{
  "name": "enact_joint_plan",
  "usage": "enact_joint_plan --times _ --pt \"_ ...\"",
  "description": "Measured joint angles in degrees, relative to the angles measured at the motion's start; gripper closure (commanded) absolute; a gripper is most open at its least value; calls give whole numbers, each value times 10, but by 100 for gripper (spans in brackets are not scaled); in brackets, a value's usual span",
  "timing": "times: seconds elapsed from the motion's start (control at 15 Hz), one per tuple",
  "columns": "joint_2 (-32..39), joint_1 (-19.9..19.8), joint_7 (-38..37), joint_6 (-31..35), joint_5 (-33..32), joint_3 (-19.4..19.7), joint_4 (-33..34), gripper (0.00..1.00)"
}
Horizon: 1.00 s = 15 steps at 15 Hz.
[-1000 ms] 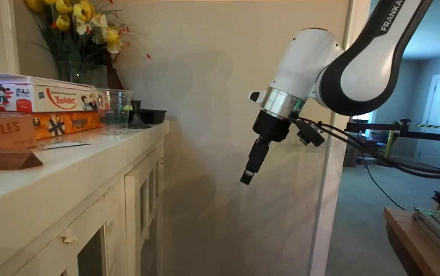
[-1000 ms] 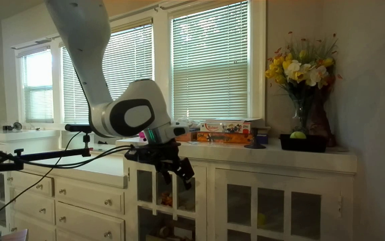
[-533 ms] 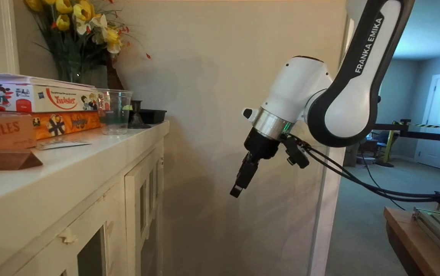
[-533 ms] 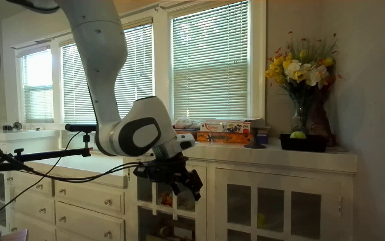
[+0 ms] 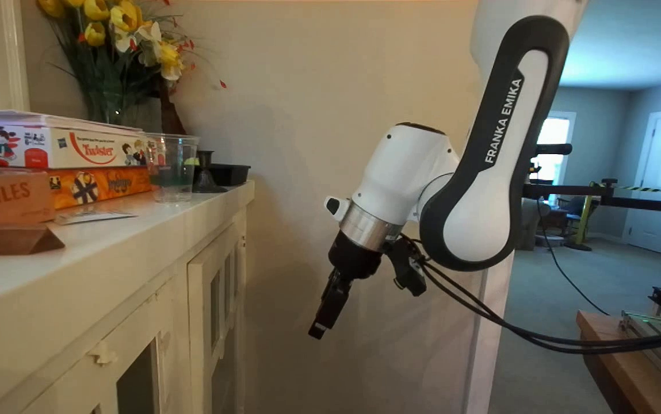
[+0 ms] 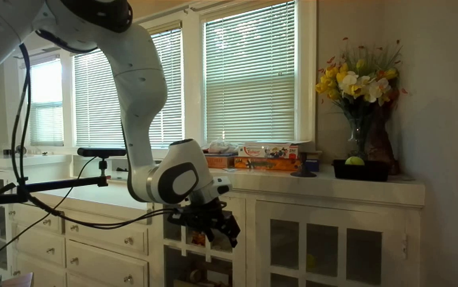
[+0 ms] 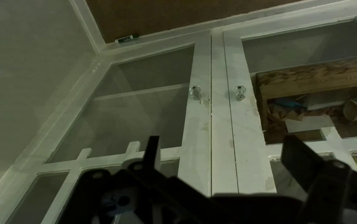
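- Currently, fingers (image 7: pixel 299 161) wide apart, nothing seen btwn them; gap shows ahead of them in an exterior view, so prob. no contact.
- Nearest: left door (image 7: pixel 198 130) & right door (image 7: pixel 249 133), w/ post (image 7: pixel 221 133) btwn, all past fingers in wrist view.
- On them, left knob (image 7: pixel 195 92) & right knob (image 7: pixel 240 92), both clear, beyond fingers, roughly within their span; look untouched.
- Thru right door, wooden crate (image 7: pixel 315 85), past fingers, to right of wrist view. Also marker (image 7: pixel 126 38) on floor (image 7: pixel 172 18), farther out yet.
- Up higher than fingers in both exterior views: counter (image 5: pixel 134 236), carrying game boxes (image 5: pixel 100 146), black tray (image 6: pixel 360 173) w/ ball (image 6: pixel 354 160).
- Risk, my guess: knobs small, look slick; poss. slip if a pinch landed off-ctr.
- Risk: knobs close tog. either side of post; sideways drift w/ fingers spread this much cd bump both at once.
- Risk: dim wrist view, so depth easily misjudged; too far in & fingers cd rap lower pane (image 7: pixel 147 121) or snag muntin stubs (image 7: pixel 133 147).
- Risk: rising too close to doors, fingers or arm (image 5: pixel 393 172) cd clip counter from below.
- Can't tell if doors latched; a hard bump might swing a loose one.
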<state>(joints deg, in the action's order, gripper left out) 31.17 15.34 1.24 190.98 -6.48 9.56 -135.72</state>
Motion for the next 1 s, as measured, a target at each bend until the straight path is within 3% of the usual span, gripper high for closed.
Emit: enact_joint_plan --times 0.47,0.8,1.0 --pt "69 5 0 -8 20 3 78 0" --pt "74 5 0 -10 20 2 85 0" --pt "82 10 0 29 30 12 85 0"
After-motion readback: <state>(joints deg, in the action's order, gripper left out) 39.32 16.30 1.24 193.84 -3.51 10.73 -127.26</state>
